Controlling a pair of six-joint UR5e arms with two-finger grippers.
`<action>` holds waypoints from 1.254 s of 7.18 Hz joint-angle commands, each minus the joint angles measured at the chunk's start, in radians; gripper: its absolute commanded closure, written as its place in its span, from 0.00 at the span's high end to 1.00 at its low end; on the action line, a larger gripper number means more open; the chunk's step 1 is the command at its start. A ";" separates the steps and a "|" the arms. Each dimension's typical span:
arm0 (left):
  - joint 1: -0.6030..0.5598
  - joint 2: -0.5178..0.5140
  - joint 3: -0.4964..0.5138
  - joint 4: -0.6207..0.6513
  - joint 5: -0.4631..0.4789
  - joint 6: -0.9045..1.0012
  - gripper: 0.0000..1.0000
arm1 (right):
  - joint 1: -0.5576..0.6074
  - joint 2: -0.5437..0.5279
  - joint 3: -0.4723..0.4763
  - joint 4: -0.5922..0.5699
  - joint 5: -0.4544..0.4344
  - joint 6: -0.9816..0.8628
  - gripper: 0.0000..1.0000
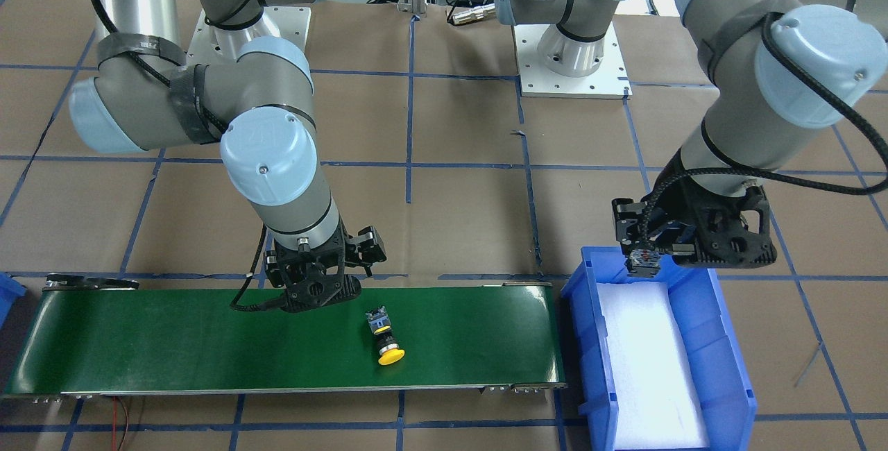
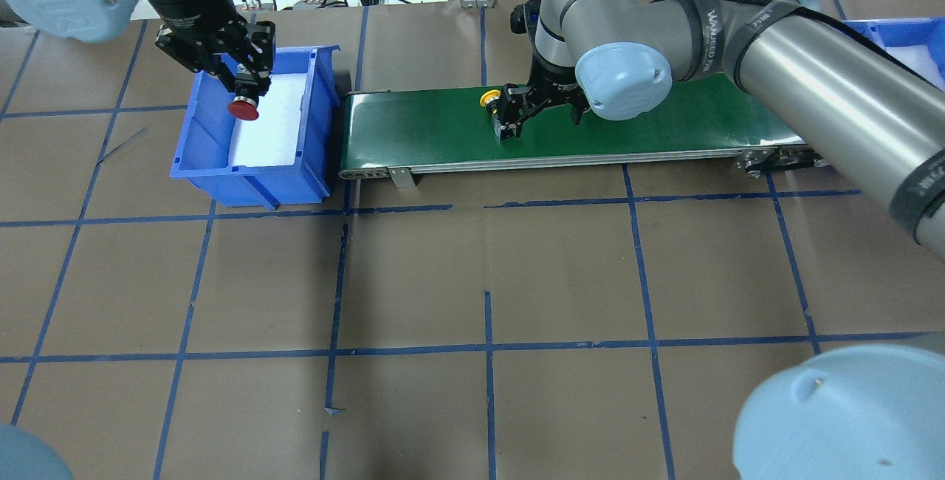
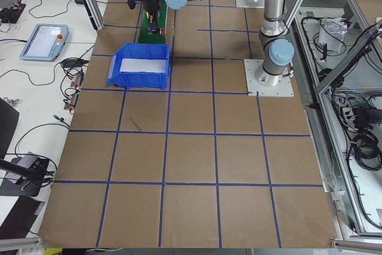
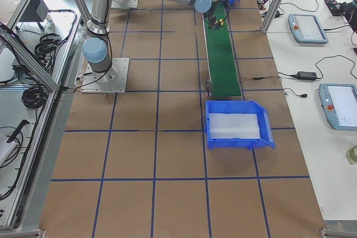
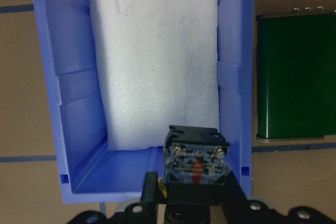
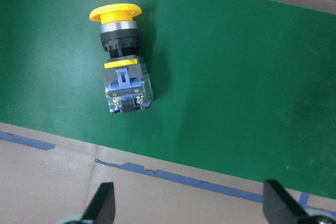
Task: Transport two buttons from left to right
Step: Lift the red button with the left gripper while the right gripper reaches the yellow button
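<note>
Overhead exterior view puts the left hand above the blue bin at the worktop's left end. It is pinching the red button by its block body, cap pointing sideways toward the robot, clear of the white foam liner. The yellow button lies on its side on the green belt, near the middle of its length. The right hand hovers over the belt's robot-side edge, fingers spread wide with nothing between them; the yellow button sits ahead of them, not in the gap.

I judge that neither of the 2 buttons has reached the right side: 1 waits on the belt and 1 is carried. Next, the left hand needs to cross to the belt's near end and set the red button down. The right hand must shift across, straddle the yellow button's body and close on it.
</note>
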 commanded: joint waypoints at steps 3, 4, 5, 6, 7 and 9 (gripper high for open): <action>-0.085 -0.120 0.030 0.095 -0.006 -0.089 0.22 | 0.029 0.077 -0.076 -0.014 -0.015 0.002 1.00; -0.106 -0.161 0.030 0.138 -0.005 -0.089 0.22 | 0.029 0.087 -0.077 -0.024 -0.015 0.000 1.00; -0.135 -0.209 0.030 0.199 -0.002 -0.090 0.22 | 0.029 0.096 -0.077 -0.037 -0.016 -0.001 1.00; -0.148 -0.243 0.031 0.241 -0.002 -0.096 0.22 | 0.029 0.100 -0.074 -0.041 -0.016 -0.001 0.99; -0.149 -0.260 0.031 0.256 -0.003 -0.099 0.22 | 0.027 0.107 -0.074 -0.043 -0.016 -0.007 0.98; -0.160 -0.287 0.025 0.275 0.000 -0.109 0.26 | 0.021 0.114 -0.071 -0.041 -0.016 -0.014 0.72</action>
